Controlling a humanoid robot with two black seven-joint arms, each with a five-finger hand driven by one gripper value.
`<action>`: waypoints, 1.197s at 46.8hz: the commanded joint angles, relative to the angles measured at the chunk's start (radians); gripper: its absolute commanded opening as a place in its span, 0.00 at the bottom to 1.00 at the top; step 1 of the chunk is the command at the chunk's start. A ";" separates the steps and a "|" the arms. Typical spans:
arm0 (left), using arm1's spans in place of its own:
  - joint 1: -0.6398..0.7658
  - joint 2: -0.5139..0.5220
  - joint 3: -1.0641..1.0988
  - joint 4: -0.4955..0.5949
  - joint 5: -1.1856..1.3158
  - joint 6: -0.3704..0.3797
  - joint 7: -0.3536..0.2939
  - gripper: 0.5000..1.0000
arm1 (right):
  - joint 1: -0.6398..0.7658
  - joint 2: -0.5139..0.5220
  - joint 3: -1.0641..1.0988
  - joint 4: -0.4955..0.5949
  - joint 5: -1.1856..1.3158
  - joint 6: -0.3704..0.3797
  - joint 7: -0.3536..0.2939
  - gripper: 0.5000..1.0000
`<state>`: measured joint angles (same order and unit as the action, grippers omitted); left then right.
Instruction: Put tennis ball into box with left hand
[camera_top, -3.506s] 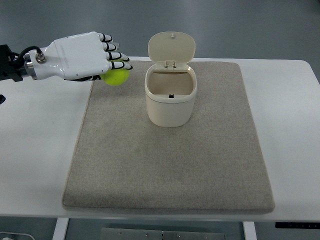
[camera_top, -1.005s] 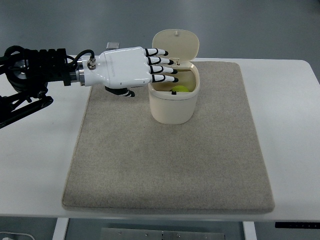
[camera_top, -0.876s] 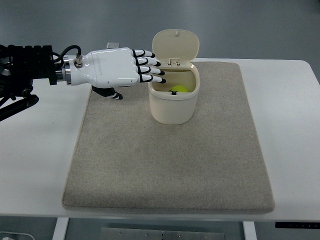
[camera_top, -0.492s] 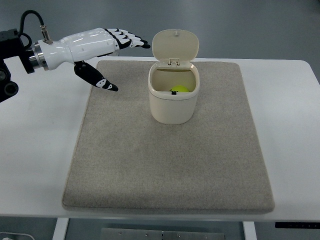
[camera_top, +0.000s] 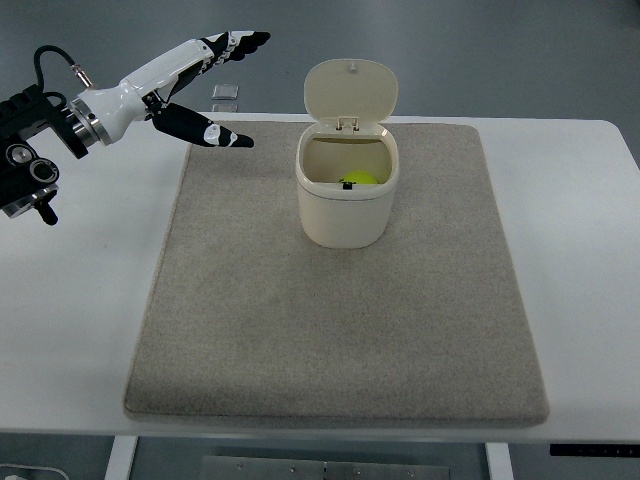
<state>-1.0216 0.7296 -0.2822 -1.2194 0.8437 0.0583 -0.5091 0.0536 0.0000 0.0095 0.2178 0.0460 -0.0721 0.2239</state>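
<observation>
The yellow-green tennis ball (camera_top: 362, 178) lies inside the cream box (camera_top: 346, 212), which stands upright on the mat with its hinged lid (camera_top: 350, 90) raised behind it. My left hand (camera_top: 205, 75) is up at the far left, well away from the box. It is turned on edge, fingers stretched out and thumb spread below, holding nothing. The right arm does not show.
A grey felt mat (camera_top: 340, 320) covers most of the white table (camera_top: 80, 300). A small clear square object (camera_top: 225, 92) lies on the floor beyond the table's far edge. The black left forearm (camera_top: 30, 125) enters at the left edge.
The left hand let the ball go into the box, then drew back to the left and rose, rolling onto its edge with fingers straight. The ball rests in the box.
</observation>
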 joint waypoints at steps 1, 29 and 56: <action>0.012 -0.001 0.000 0.003 -0.052 -0.001 0.000 0.99 | 0.000 0.000 0.000 0.000 0.000 0.000 0.000 0.88; 0.080 -0.045 -0.012 0.075 -0.724 -0.175 0.185 0.99 | 0.000 0.000 0.000 0.000 0.000 0.000 0.000 0.88; 0.080 -0.087 -0.025 0.216 -1.089 -0.261 0.359 0.99 | 0.000 0.000 0.000 0.000 0.000 0.000 0.000 0.88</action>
<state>-0.9404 0.6428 -0.3065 -1.0106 -0.2216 -0.1922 -0.1684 0.0537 0.0000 0.0099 0.2179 0.0460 -0.0721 0.2240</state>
